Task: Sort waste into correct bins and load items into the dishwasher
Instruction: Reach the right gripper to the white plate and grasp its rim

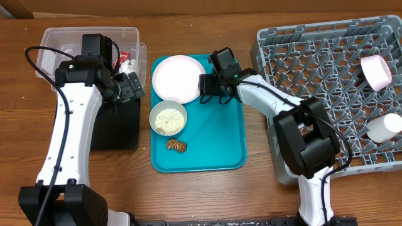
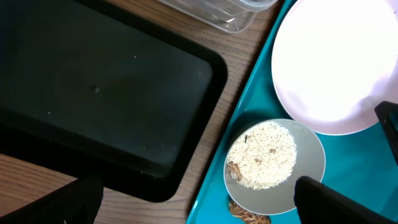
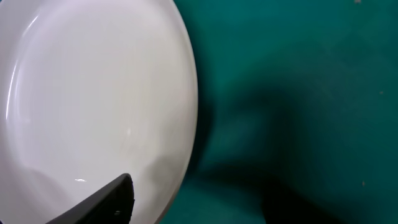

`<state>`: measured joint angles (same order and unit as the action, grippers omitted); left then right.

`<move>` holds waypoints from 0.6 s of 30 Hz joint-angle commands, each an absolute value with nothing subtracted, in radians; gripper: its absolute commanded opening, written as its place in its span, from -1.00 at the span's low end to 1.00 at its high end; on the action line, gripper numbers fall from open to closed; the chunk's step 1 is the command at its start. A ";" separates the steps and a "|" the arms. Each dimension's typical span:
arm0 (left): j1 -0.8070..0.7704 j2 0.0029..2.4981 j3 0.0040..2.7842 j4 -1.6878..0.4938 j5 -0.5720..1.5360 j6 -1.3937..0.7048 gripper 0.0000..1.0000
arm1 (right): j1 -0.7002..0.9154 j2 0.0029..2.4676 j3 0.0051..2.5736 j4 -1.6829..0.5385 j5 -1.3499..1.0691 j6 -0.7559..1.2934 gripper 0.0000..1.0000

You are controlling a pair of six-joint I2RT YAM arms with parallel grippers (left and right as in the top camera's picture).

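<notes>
Your left claw (image 2: 196, 185) hangs spread wide, its dark blurred fingers (image 2: 62, 205) showing only in the two bottom corners. Between and above them you see the black tray (image 2: 93, 93) on the wooden desk (image 2: 239, 62), with a corner of the clear tub (image 2: 217, 12) just beyond it at the top edge. To the right, on the teal tray (image 2: 354, 155), the large white plate (image 2: 336, 62) sits just above the small bowl holding rice grains (image 2: 261, 155), and the brown lump (image 2: 249, 214) peeks in just below that bowl, cut off by the frame.
</notes>
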<state>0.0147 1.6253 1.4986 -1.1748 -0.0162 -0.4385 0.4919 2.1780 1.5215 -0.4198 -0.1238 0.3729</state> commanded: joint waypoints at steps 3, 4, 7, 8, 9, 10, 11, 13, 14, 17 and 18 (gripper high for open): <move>0.013 1.608 1.508 -1.174 -0.026 -0.442 0.99 | 0.498 2.235 1.539 -0.444 -0.112 0.399 -0.17; 0.013 1.608 1.508 -1.174 -0.026 -0.442 1.00 | 0.498 2.235 1.539 -0.456 -0.099 0.399 -0.25; 0.013 1.608 1.508 -1.174 -0.026 -0.442 1.00 | 0.498 2.233 1.540 -0.488 -0.039 0.401 -0.49; 0.013 1.608 1.508 -1.174 -0.026 -0.442 1.00 | 0.495 2.233 1.540 -0.503 -0.021 0.402 -0.58; 0.013 1.608 1.508 -1.174 -0.026 -0.442 0.99 | 0.492 2.231 1.540 -0.515 -0.015 0.402 -0.64; 0.013 1.608 1.508 -1.174 -0.026 -0.442 1.00 | 0.483 2.229 1.540 -0.533 -0.011 0.401 -0.73; 0.013 1.608 1.508 -1.174 -0.026 -0.442 1.00 | 0.469 2.223 1.540 -0.559 -0.011 0.401 -0.82; 0.013 1.608 1.508 -1.174 -0.026 -0.442 1.00 | 0.442 2.209 1.540 -0.591 -0.011 0.401 -0.92; 0.013 1.608 1.508 -1.174 -0.026 -0.442 1.00 | 0.428 2.198 1.540 -0.604 -0.012 0.395 -0.92; 0.013 1.608 1.508 -1.174 -0.026 -0.442 1.00 | 0.388 2.146 1.541 -0.646 -0.013 0.345 -0.92; 0.013 1.608 1.508 -1.174 -0.026 -0.442 1.00 | 0.378 2.127 1.541 -0.661 -0.012 0.324 -0.92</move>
